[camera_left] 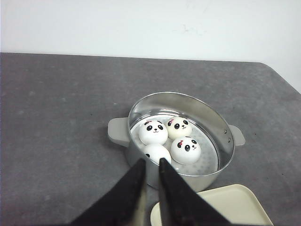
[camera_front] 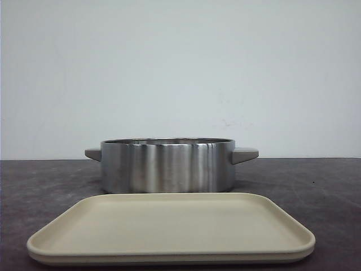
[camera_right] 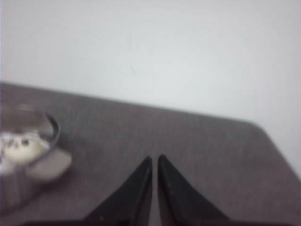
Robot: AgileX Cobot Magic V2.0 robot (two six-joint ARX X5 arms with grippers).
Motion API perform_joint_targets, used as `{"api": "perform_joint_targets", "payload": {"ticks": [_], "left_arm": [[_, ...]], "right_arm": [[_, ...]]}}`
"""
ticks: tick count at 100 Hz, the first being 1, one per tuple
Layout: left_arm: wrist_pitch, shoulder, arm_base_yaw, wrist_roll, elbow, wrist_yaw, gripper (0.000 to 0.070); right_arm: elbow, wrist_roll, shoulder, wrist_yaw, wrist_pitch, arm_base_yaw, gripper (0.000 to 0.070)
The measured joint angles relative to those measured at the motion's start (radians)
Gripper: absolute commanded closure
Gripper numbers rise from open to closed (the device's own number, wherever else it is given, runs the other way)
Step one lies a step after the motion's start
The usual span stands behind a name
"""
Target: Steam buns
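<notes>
The four buns (camera_left: 168,139) sit close together inside the steel pot (camera_left: 214,123), domes up; three panda faces show and look toward the left wrist camera. The beige tray (camera_front: 169,226) lies just in front of the pot. The left gripper (camera_left: 150,165) and the right gripper (camera_right: 154,160) are both nearly closed and hold nothing.

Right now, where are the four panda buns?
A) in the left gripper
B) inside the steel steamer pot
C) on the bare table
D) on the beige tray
B: the left wrist view shows all four buns sitting on the perforated floor of the steamer pot, while the beige tray holds nothing.
</notes>
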Motion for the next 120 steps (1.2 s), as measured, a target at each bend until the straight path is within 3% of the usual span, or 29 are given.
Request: {"api": "perform_joint_targets", "payload": {"ticks": [44, 120], "left_arm": [[0.000, 0.000, 0.000, 0.000, 0.000, 0.000, 0.0700], [0.000, 0.000, 0.000, 0.000, 0.000, 0.000, 0.0700]], "right_arm": [[-0.303, 0.085, -0.182, -0.053, -0.002, -0.064, 0.0687], [-0.305, 0.079, -0.185, -0.063, 0.005, -0.069, 0.0687]]}}
